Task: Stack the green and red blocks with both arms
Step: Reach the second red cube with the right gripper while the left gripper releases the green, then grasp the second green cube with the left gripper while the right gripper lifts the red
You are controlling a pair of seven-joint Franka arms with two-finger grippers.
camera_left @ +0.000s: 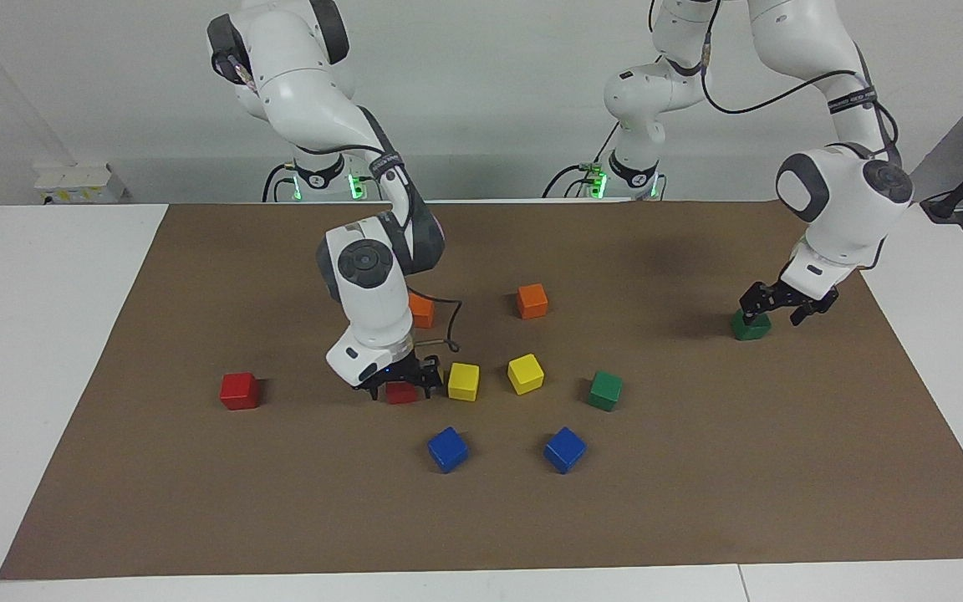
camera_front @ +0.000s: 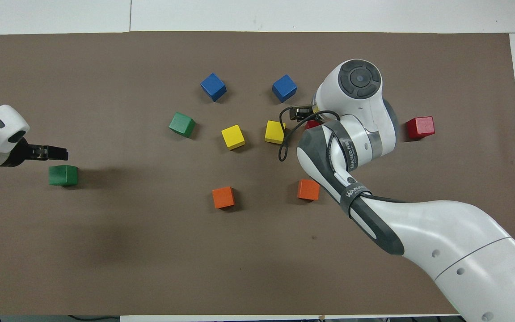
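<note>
Wall: plain white, at 12 o'clock.
Table: white top.
Mat: brown sheet covering the table's middle.
Light: even, soft shadows.
</note>
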